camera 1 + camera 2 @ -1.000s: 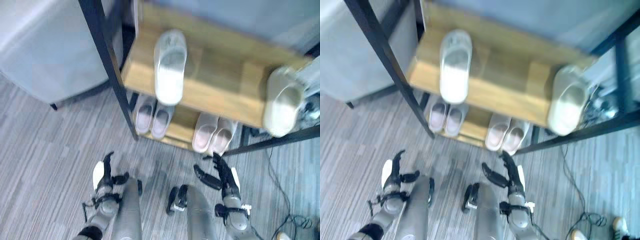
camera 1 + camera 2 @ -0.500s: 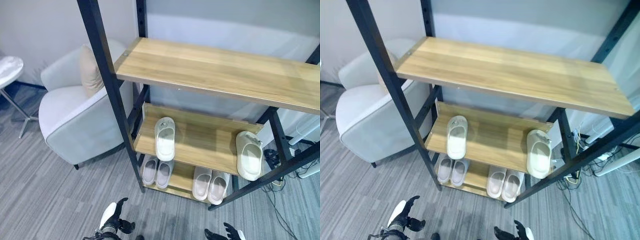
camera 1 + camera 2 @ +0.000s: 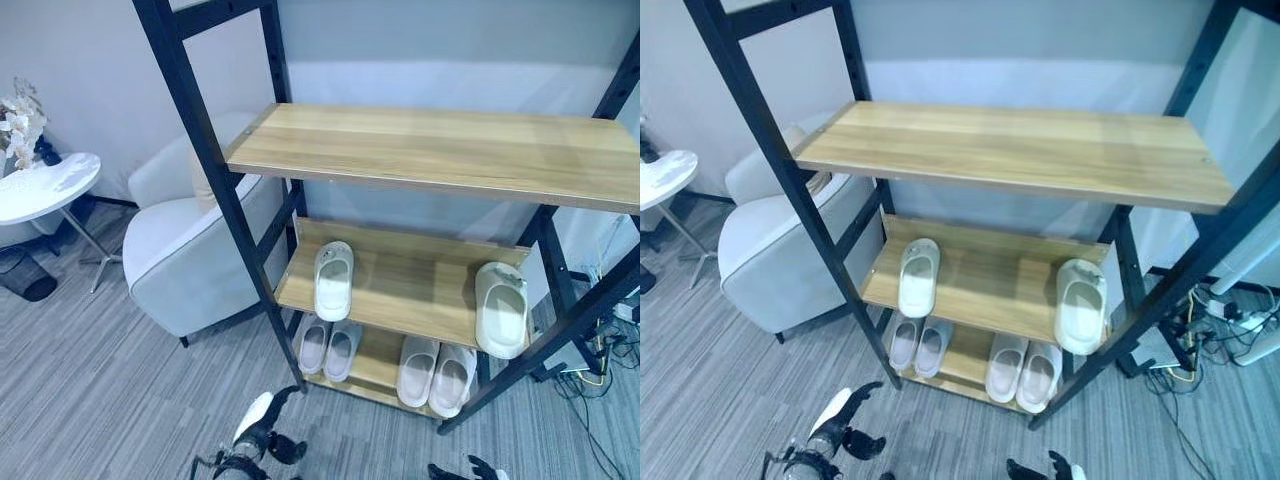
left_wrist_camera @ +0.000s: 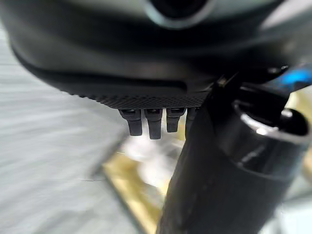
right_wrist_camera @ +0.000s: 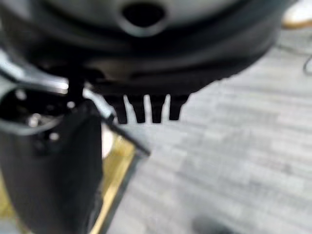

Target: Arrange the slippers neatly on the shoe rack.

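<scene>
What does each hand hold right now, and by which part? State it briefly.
Nothing. The left hand and right hand hang open and low before the shoe rack; all slippers sit on its shelves.

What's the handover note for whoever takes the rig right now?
Left hand: low in front of the shoe rack, fingers relaxed, holding nothing.
Right hand: at the bottom edge of the eye views, also empty.
Middle shelf: one slipper at the left, one at the right edge, far apart.
Bottom shelf: two pairs, each side by side.
Top shelf: bare.
Left to do: bring the two middle-shelf slippers together as a pair.
</scene>
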Robot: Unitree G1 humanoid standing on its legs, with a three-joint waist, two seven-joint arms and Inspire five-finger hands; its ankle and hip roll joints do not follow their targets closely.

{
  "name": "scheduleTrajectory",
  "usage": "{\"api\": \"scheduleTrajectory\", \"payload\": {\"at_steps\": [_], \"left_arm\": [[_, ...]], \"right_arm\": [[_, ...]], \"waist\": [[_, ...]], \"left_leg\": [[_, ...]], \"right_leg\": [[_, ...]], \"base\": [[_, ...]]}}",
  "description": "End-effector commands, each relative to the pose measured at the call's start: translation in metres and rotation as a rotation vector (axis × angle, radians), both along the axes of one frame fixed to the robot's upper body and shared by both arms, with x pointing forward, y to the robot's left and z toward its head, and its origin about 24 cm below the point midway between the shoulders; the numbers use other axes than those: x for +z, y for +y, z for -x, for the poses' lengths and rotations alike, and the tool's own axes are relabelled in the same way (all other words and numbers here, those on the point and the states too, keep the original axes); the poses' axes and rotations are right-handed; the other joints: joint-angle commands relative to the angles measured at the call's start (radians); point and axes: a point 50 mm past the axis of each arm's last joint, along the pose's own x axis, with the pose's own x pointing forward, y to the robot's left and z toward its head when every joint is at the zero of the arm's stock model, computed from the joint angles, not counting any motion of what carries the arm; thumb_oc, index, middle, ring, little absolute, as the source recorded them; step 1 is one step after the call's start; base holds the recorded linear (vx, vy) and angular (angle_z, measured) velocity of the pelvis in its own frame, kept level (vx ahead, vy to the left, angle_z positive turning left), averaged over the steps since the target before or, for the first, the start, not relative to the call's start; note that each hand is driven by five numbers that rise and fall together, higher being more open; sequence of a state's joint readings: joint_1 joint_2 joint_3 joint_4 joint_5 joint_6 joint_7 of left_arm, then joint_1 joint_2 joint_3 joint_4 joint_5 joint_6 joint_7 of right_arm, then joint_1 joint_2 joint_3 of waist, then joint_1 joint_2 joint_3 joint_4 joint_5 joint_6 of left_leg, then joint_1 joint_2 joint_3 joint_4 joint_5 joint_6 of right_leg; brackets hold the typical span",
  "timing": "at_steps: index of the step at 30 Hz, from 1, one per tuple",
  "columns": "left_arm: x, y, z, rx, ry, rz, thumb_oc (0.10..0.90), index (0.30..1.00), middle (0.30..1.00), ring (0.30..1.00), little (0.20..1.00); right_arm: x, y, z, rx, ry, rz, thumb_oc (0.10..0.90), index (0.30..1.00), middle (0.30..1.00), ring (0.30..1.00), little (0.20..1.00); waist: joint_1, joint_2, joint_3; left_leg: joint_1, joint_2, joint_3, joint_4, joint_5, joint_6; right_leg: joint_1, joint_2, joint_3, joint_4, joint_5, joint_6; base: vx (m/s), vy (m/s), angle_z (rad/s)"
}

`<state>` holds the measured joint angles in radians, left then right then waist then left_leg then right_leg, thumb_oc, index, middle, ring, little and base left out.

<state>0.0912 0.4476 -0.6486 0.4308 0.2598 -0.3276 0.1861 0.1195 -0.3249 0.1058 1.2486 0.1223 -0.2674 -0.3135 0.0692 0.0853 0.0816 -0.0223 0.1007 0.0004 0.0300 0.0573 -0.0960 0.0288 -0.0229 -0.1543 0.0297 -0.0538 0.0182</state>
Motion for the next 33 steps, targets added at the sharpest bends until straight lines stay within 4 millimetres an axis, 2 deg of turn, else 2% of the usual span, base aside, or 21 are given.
{"api": "scheduleTrajectory", "payload": {"at_steps": [1,4,5,6,9,11,13,15,16,18,20,21,24,28,30,33], "left_arm": [[0.052,-0.004,-0.034,-0.101,-0.254,0.077,0.8,0.9,0.9,0.9,0.9],[0.069,0.001,-0.032,-0.133,-0.284,0.115,0.8,0.9,0.9,0.9,0.9],[0.07,0.002,-0.031,-0.133,-0.282,0.115,0.8,0.9,0.9,0.9,0.9],[0.087,0.006,-0.03,-0.169,-0.324,0.133,0.8,0.9,0.9,0.9,0.9],[0.1,0.009,-0.027,-0.178,-0.351,0.169,0.8,0.9,0.9,0.9,0.9],[0.118,0.01,-0.027,-0.163,-0.387,0.265,0.8,0.9,0.9,0.9,0.9],[0.123,0.008,-0.027,-0.176,-0.409,0.277,0.8,0.9,0.9,0.9,0.9],[0.137,0.001,-0.034,-0.167,-0.485,0.331,0.8,0.9,0.9,0.9,0.9],[0.137,0.001,-0.034,-0.167,-0.485,0.331,0.8,0.9,0.9,0.9,0.9],[0.152,-0.011,-0.047,-0.155,-0.577,0.386,0.8,0.9,0.9,0.9,0.9],[0.152,-0.011,-0.047,-0.156,-0.578,0.386,0.8,0.9,0.9,0.9,0.9],[0.168,-0.021,-0.056,-0.161,-0.642,0.438,0.8,0.9,0.9,0.9,0.9],[0.185,-0.033,-0.066,-0.16,-0.717,0.494,0.8,0.9,0.9,0.9,0.9],[0.191,-0.046,-0.075,-0.197,-0.796,0.429,0.8,0.9,0.9,0.9,0.9],[0.196,-0.06,-0.09,-0.235,-0.892,0.311,0.8,0.9,0.9,0.9,0.9],[0.199,-0.072,-0.102,-0.27,-0.968,0.221,0.8,0.9,0.9,0.9,0.9]], "right_arm": [[0.005,-0.01,-0.006,-0.008,-0.017,0.047,0.8,0.9,0.9,0.9,0.9],[0.003,-0.01,0.002,-0.033,0.004,0.033,0.8,0.9,0.9,0.9,0.9],[0.003,-0.01,0.003,-0.032,0.005,0.032,0.8,0.9,0.9,0.9,0.9],[0.001,-0.008,0.011,-0.047,0.024,0.014,0.8,0.9,0.9,0.9,0.9],[-0.001,-0.004,0.014,-0.023,0.045,0.0,0.8,0.9,0.9,0.9,0.9],[-0.004,0.003,0.019,0.024,0.08,-0.02,0.8,0.9,0.9,0.9,0.9],[-0.005,0.005,0.02,0.041,0.087,-0.025,0.8,0.9,0.9,0.9,0.9],[-0.007,0.01,0.023,0.084,0.108,-0.037,0.8,0.9,0.9,0.9,0.9],[-0.007,0.01,0.023,0.084,0.108,-0.037,0.8,0.9,0.9,0.9,0.9],[-0.009,0.016,0.026,0.107,0.115,-0.051,0.8,0.9,0.9,0.9,0.9],[-0.009,0.016,0.025,0.106,0.114,-0.05,0.8,0.9,0.9,0.9,0.9],[-0.008,0.016,0.026,0.104,0.112,-0.048,0.8,0.9,0.9,0.9,0.9],[-0.009,0.018,0.029,0.09,0.111,-0.058,0.8,0.9,0.9,0.9,0.9],[-0.01,0.022,0.028,0.083,0.098,-0.071,0.8,0.9,0.9,0.9,0.9],[-0.009,0.022,0.023,0.073,0.07,-0.073,0.8,0.9,0.9,0.9,0.9],[-0.008,0.021,0.018,0.07,0.053,-0.065,0.8,0.9,0.9,0.9,0.9]], "waist": [[-0.011,-0.05,0.005],[-0.016,-0.042,-0.018],[-0.016,-0.043,-0.019],[-0.017,-0.037,-0.03],[-0.017,-0.035,-0.033],[-0.016,-0.038,-0.038],[-0.018,-0.04,-0.039],[-0.023,-0.045,-0.038],[-0.024,-0.044,-0.037],[-0.037,-0.049,-0.033],[-0.036,-0.049,-0.032],[-0.048,-0.05,-0.027],[-0.065,-0.054,-0.027],[-0.083,-0.056,-0.024],[-0.106,-0.054,-0.018],[-0.118,-0.05,-0.017]], "left_leg": [[-0.024,-0.116,-0.009,0.022,-0.064,0.061],[0.003,-0.13,-0.004,-0.039,-0.055,0.073],[0.007,-0.13,-0.003,-0.045,-0.052,0.073],[0.04,-0.129,0.008,-0.094,-0.04,0.072],[0.056,-0.132,0.008,-0.117,-0.035,0.071],[0.06,-0.134,0.005,-0.117,-0.041,0.066],[0.062,-0.134,0.006,-0.117,-0.042,0.065],[0.067,-0.135,0.006,-0.117,-0.044,0.062],[0.067,-0.135,0.005,-0.117,-0.044,0.062],[0.066,-0.134,0.005,-0.117,-0.045,0.059],[0.067,-0.134,0.004,-0.117,-0.045,0.059],[0.064,-0.133,0.008,-0.117,-0.044,0.059],[0.055,-0.135,0.01,-0.117,-0.043,0.057],[0.045,-0.136,0.015,-0.117,-0.041,0.054],[0.03,-0.135,0.022,-0.117,-0.038,0.052],[0.012,-0.133,0.031,-0.117,-0.036,0.051]], "right_leg": [[-0.002,-0.024,0.045,0.006,-0.014,0.088],[0.006,-0.02,0.05,-0.018,-0.004,0.095],[0.008,-0.02,0.051,-0.02,-0.002,0.095],[0.025,-0.021,0.05,-0.042,0.004,0.1],[0.037,-0.021,0.052,-0.061,0.014,0.104],[0.053,-0.029,0.048,-0.09,0.025,0.109],[0.06,-0.031,0.045,-0.097,0.028,0.111],[0.07,-0.035,0.041,-0.108,0.031,0.113],[0.07,-0.035,0.041,-0.108,0.031,0.113],[0.071,-0.036,0.038,-0.112,0.032,0.115],[0.071,-0.036,0.038,-0.111,0.032,0.115],[0.066,-0.036,0.04,-0.111,0.033,0.116],[0.059,-0.037,0.044,-0.115,0.035,0.116],[0.051,-0.038,0.045,-0.115,0.035,0.117],[0.027,-0.038,0.051,-0.111,0.041,0.119],[0.001,-0.038,0.059,-0.109,0.048,0.121]], "base": [[0.0,0.029,0.05],[0.07,0.021,-0.12],[0.12,0.038,-0.17],[0.07,0.028,-0.12],[0.06,0.029,-0.01],[0.06,0.021,0.02],[0.05,0.013,0.04],[0.04,0.013,0.04],[0.04,0.005,0.01],[0.04,0.003,0.03],[0.01,0.0,0.03],[0.0,0.0,0.0],[0.01,0.0,-0.02],[0.0,-0.002,-0.01],[0.0,0.0,0.0],[0.0,-0.003,-0.03]]}}
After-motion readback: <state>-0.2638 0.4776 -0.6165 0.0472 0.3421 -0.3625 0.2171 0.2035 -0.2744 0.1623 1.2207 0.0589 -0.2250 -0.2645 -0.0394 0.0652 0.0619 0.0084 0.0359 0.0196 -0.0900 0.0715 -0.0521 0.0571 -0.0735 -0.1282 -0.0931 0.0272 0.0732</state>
